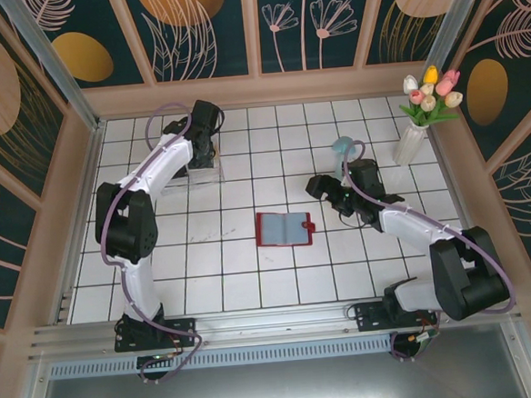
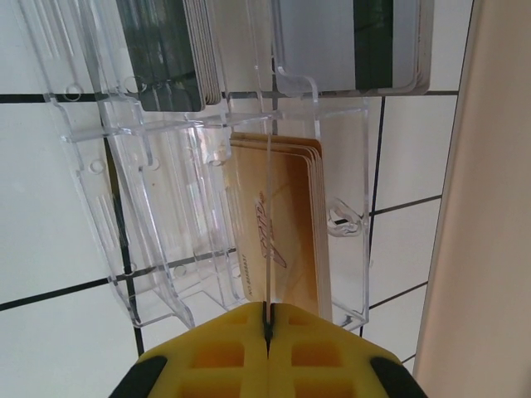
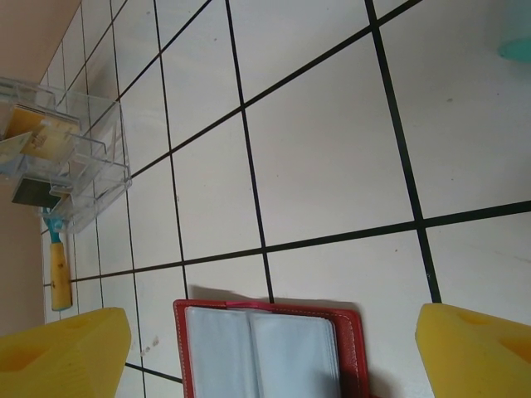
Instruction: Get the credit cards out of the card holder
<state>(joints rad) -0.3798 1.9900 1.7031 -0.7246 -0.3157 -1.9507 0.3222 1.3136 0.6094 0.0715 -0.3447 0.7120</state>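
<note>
Card holder (image 1: 284, 228), open flat mid-table, near right gripper (image 3: 270, 348), fingers spread wide; left gripper (image 2: 267, 336), fingers pressed together, over credit cards (image 2: 282, 224) in clear box (image 2: 91, 166) near far-left corner.

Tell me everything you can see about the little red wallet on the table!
The wallet is red outside and looks like leather. It lies flat and wide open on the white tiled table, near the middle. Inside are two pale grey-blue pages of pockets, and a small red snap tab sticks out on one side. Only the table touches it. Whether cards hide in the pockets is too hard to tell.
</note>
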